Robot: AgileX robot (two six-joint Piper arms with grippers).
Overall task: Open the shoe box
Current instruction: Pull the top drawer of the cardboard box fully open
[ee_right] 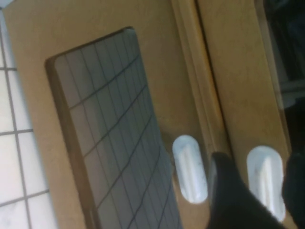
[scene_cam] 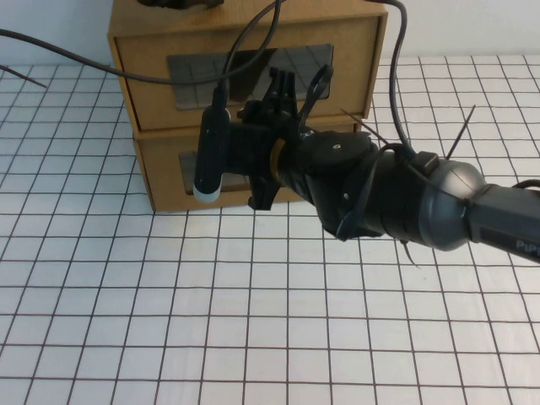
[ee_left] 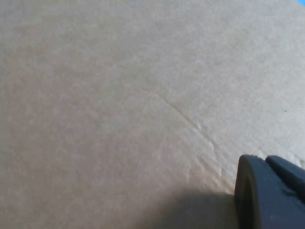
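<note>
We see two brown cardboard shoe boxes stacked at the far side of the gridded worktop [scene_cam: 169, 321], the upper shoe box [scene_cam: 354, 59] sitting squarely on the lower shoe box [scene_cam: 164, 173]. Both fronts sit flush and closed. Each front carries a dark window: the upper window [scene_cam: 194, 72] and the lower window [ee_right: 109, 133] only mirror the worktop's grid, so we cannot tell what, if anything, lies inside either box.

The right claw [scene_cam: 282, 84] reaches in from the right and is turned on its side, close against the front of the upper shoe box near the middle of its window. It is open and grips nothing. In the right wrist view its two dark fingers stand on either side of a white pull [ee_right: 263, 179] set in that front (a second white pull [ee_right: 189, 167] sits just across the seam, on the lower box). Whether the fingers touch the cardboard we cannot tell.

The left claw [ee_left: 269, 198] hangs just over plain brown cardboard; we cannot tell whether it is open or closed.
</note>
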